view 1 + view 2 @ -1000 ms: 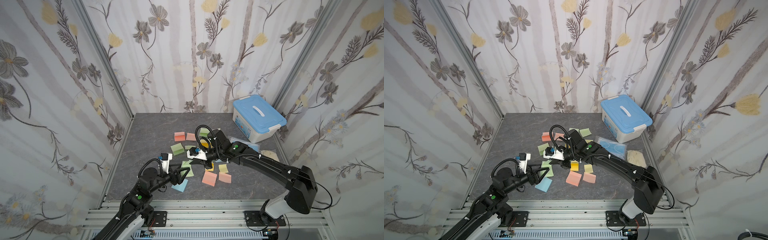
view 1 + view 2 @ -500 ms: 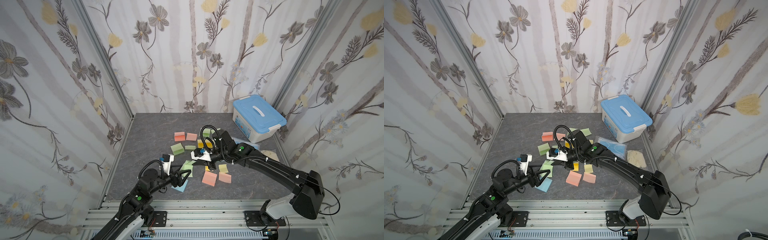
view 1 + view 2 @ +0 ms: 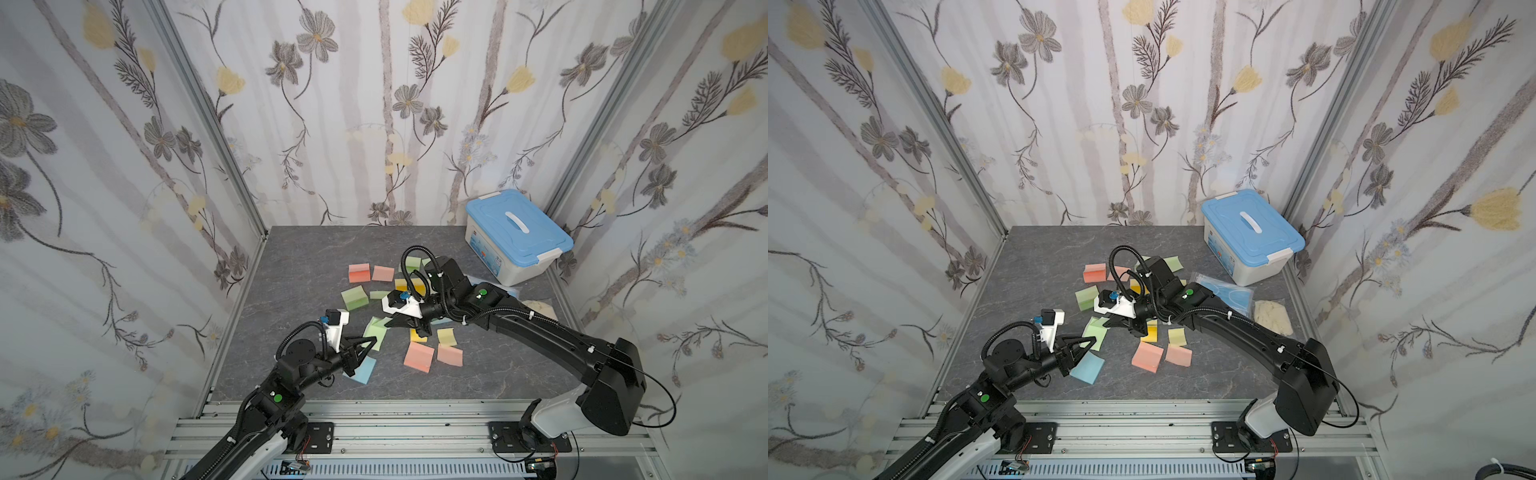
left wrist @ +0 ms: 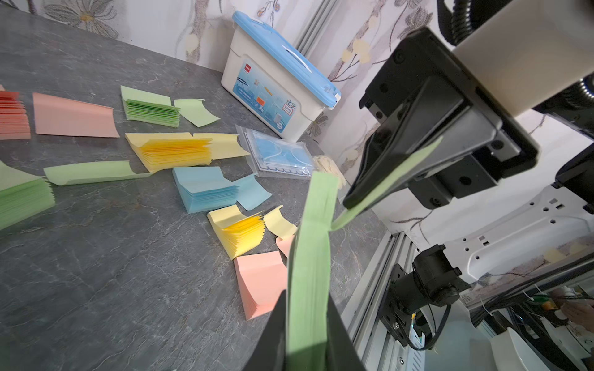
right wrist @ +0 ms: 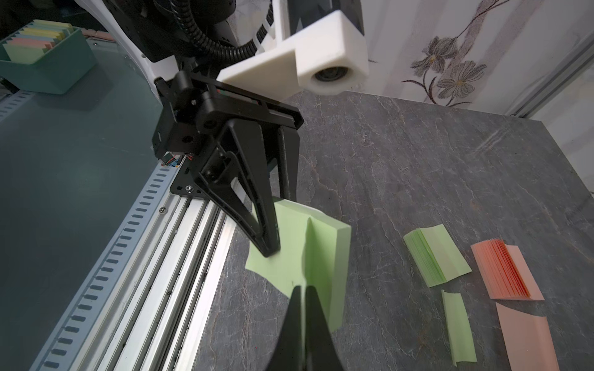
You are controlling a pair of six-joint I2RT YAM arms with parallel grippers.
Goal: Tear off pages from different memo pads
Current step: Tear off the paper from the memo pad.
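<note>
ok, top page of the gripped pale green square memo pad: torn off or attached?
Attached. The top page, pinched in the right gripper, joins the green memo pad along one edge; the left gripper clamps the pad.

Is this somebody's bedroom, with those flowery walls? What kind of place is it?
Probably not a bedroom; it looks like a robot practice booth. Two robot arms are mounted on a metal rail, flowery panels box in a grey table, and memo pads lie scattered.

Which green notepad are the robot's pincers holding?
The green pad nearest the robot: the left pincer clamps its block while the right pincer pinches its top page. The other green pads lie untouched on the table.
</note>
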